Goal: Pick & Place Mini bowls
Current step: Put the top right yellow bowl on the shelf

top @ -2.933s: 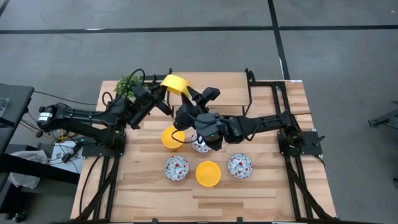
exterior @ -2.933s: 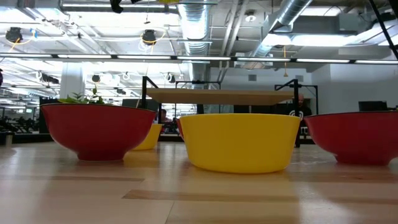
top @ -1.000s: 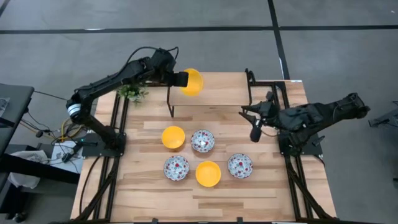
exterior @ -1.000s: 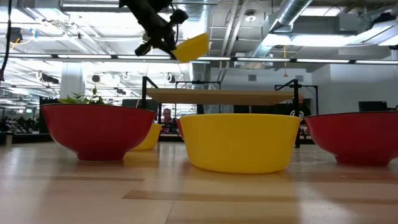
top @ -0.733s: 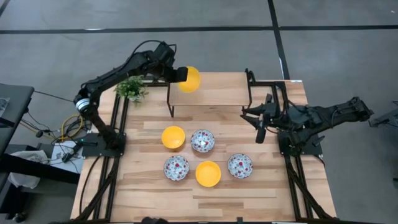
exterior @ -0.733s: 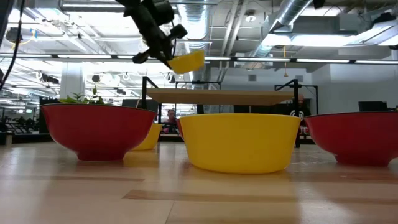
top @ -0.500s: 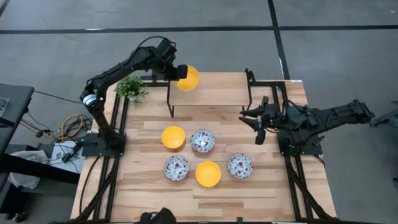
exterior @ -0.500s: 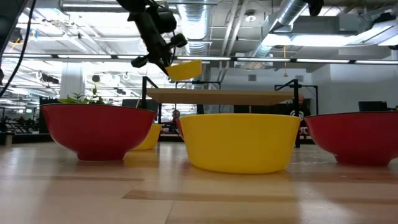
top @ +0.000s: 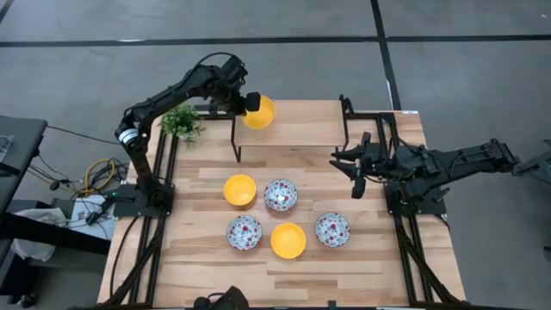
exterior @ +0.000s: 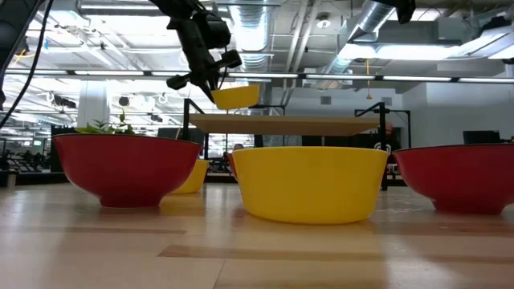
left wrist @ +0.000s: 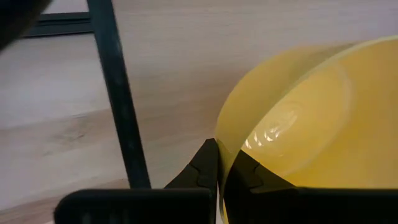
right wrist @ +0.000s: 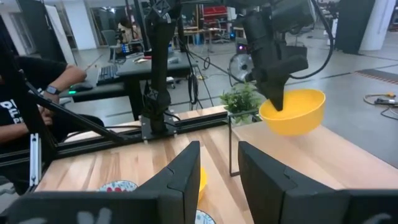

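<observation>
From above we see the left gripper (top: 247, 102) holding a yellow bowl (top: 260, 111) over the left end of the raised wooden shelf (top: 301, 122), but that view does not show whether the bowl touches the board. The low view does: the bowl (exterior: 236, 96) hangs just above the shelf top (exterior: 289, 123), nearly level, with a gap beneath it. Our left wrist view gives the grip itself, the two dark fingers (left wrist: 202, 168) pinched on the bowl's rim (left wrist: 224, 134), one inside and one outside. The right wrist view shows the same bowl (right wrist: 293, 111) from the far side, plain glossy yellow, beside the small green plant (right wrist: 242, 98).

The right gripper (top: 357, 175) waits near the table's right edge, its fingers (right wrist: 183, 177) spread apart with nothing between them.

On the tabletop (top: 207, 258) we count five more bowls: two yellow (top: 240, 189) (top: 288, 240) and three white floral ones (top: 280, 195) (top: 244, 232) (top: 331, 228), set close together but apart.
</observation>
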`<action>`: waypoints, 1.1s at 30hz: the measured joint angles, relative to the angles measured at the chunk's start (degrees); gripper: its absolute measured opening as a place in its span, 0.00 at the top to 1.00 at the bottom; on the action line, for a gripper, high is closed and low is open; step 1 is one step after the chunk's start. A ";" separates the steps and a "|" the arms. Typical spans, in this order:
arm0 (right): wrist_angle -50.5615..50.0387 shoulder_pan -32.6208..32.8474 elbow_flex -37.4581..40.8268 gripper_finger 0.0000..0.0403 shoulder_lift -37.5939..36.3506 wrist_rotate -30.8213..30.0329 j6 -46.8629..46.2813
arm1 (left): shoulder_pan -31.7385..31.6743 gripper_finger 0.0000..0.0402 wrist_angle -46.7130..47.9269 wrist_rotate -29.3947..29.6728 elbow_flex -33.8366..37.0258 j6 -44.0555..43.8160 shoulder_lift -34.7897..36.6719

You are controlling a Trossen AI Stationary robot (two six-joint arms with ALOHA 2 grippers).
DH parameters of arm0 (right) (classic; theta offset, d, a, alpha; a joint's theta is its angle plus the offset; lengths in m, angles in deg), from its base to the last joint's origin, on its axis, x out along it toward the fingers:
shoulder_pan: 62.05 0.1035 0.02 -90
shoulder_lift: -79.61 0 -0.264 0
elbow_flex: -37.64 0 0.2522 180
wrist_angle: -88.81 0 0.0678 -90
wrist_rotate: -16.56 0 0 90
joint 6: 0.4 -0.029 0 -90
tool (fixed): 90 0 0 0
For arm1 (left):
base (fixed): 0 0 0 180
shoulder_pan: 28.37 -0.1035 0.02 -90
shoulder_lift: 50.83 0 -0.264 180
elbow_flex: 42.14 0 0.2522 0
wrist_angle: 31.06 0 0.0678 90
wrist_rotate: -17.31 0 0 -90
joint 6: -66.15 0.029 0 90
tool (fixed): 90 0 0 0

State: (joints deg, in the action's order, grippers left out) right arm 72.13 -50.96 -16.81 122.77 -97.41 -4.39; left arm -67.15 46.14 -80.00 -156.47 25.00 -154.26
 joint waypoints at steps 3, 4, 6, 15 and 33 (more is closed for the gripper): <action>0.00 0.00 0.00 0.76 0.00 0.00 0.00 | 0.28 0.99 0.00 0.20 -0.02 -0.53 -0.79; 0.00 0.00 0.00 0.76 0.00 0.00 -0.02 | 0.55 0.99 -0.03 0.20 -0.02 -1.19 -1.10; 0.00 0.01 0.00 0.76 0.00 0.00 -0.02 | 0.74 0.99 -0.07 0.17 -0.02 -1.45 -1.39; 0.00 0.01 0.00 0.76 0.00 -0.02 -0.02 | 0.56 0.99 -0.46 0.20 -0.01 -1.33 -1.41; 0.00 0.02 0.00 0.76 0.00 -0.04 -0.02 | -1.20 0.99 1.40 -6.27 -0.96 -4.35 -1.41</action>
State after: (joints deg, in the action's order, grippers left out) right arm 72.13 -50.94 -16.81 122.77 -97.45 -4.41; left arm -68.35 47.54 -86.28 -157.43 20.65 -155.67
